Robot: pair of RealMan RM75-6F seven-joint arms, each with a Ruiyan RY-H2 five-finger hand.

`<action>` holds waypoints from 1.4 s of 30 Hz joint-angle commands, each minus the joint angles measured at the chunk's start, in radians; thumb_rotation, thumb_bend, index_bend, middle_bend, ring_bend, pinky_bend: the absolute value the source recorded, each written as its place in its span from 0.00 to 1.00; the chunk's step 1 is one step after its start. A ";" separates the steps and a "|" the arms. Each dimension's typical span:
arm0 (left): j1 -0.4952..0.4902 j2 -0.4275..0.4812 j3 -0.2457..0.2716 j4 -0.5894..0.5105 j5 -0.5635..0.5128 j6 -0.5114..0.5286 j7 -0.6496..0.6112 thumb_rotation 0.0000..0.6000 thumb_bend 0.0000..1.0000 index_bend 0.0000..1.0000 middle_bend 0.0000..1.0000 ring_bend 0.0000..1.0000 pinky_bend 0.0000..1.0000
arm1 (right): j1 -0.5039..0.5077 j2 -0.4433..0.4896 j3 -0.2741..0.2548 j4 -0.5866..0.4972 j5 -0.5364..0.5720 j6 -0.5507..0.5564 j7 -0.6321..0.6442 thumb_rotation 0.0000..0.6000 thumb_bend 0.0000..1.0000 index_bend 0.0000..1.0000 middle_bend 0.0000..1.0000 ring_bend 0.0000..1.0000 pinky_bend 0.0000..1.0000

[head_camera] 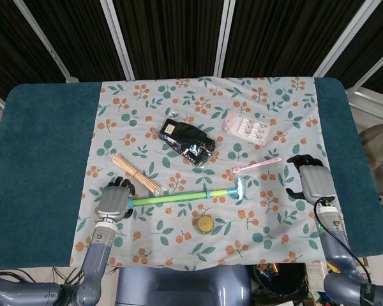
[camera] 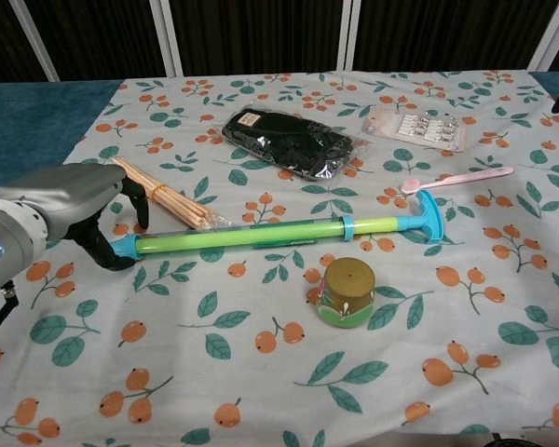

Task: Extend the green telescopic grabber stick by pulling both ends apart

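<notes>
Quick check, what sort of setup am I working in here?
Probably a lab test bench: a teal padded table under a floral cloth, dark slatted panels behind, and unrelated small props laid out, like the green telescopic stick and bundled wooden sticks.

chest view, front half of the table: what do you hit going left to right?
left hand → green telescopic grabber stick → small gold-lidded jar → pink toothbrush
</notes>
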 commanded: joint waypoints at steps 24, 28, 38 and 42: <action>-0.008 -0.022 0.004 0.031 0.001 0.016 -0.017 1.00 0.41 0.53 0.28 0.14 0.29 | 0.001 0.012 -0.001 -0.006 0.013 -0.003 0.013 1.00 0.14 0.31 0.20 0.15 0.21; -0.003 -0.003 -0.009 0.002 0.006 0.038 -0.021 1.00 0.41 0.53 0.28 0.14 0.29 | 0.008 0.009 0.008 -0.022 0.034 -0.006 0.007 1.00 0.15 0.33 0.20 0.15 0.21; -0.001 0.049 -0.012 -0.060 0.003 0.045 -0.012 1.00 0.41 0.53 0.28 0.14 0.29 | 0.054 -0.064 0.003 -0.063 0.116 -0.006 -0.103 1.00 0.15 0.36 0.20 0.15 0.21; 0.002 0.063 -0.012 -0.070 -0.006 0.043 -0.019 1.00 0.41 0.53 0.29 0.14 0.29 | 0.076 -0.119 0.012 -0.059 0.162 0.009 -0.138 1.00 0.15 0.37 0.20 0.15 0.21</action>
